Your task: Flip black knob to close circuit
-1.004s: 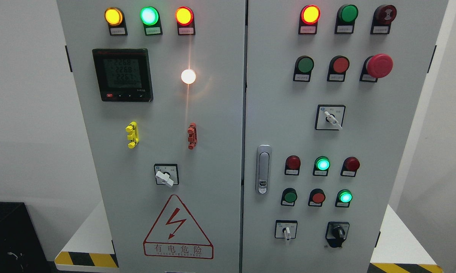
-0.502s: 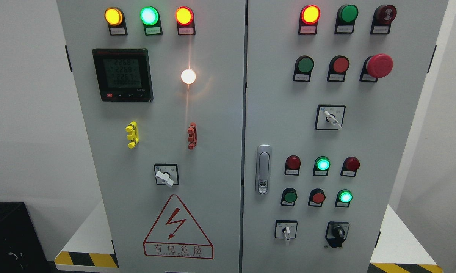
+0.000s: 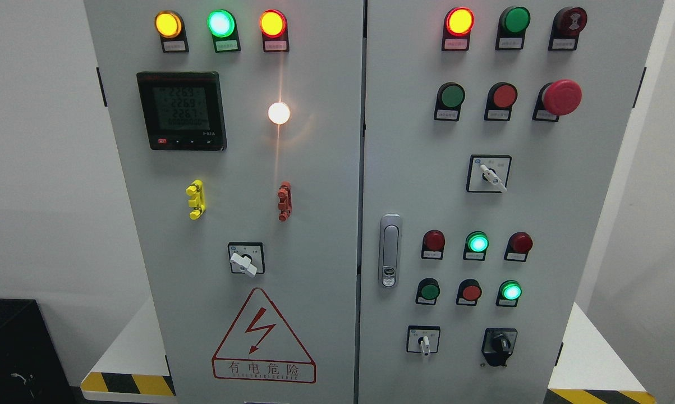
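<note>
The black knob [image 3: 500, 344] sits on a black plate at the lower right of the grey electrical cabinet [image 3: 326, 168], on its right door. Its handle points roughly straight down. Neither of my hands nor either arm shows anywhere in the head view, and nothing touches the knob.
A white-handled selector [image 3: 424, 341] sits left of the knob, another [image 3: 490, 174] higher up, a third [image 3: 244, 260] on the left door. Lit and unlit lamps and push buttons surround them, with a red mushroom button [image 3: 561, 97], a door latch [image 3: 390, 250] and a meter [image 3: 181, 110].
</note>
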Controlling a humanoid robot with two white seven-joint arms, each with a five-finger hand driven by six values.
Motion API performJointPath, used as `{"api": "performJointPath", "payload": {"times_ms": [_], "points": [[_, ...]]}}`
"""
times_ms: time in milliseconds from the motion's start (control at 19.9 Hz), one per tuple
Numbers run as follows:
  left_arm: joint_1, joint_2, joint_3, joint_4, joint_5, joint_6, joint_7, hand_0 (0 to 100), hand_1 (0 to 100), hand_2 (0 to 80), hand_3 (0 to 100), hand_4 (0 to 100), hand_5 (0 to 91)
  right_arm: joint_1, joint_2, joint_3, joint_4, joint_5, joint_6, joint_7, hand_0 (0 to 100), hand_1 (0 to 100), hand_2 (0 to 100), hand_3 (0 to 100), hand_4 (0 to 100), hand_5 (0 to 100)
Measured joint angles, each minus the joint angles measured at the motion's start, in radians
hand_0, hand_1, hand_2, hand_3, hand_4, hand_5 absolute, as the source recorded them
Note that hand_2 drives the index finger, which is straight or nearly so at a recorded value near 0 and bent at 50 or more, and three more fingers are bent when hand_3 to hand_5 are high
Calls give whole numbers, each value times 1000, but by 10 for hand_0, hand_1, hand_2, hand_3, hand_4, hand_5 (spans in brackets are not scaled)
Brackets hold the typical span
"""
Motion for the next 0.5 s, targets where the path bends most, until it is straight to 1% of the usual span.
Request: {"api": "performJointPath", "payload": {"times_ms": [251,502], "points": [[0,0,0,0,0,0,0,120,556,0,0,0,0,-36,-26,-1,-16,0,11,12,0,0,917,1000,933,987],[0,0,0,0,0,0,0,120,556,0,0,0,0,-55,-31,-1,-27,11,13,25,0,0,917,1000,934,987]]}}
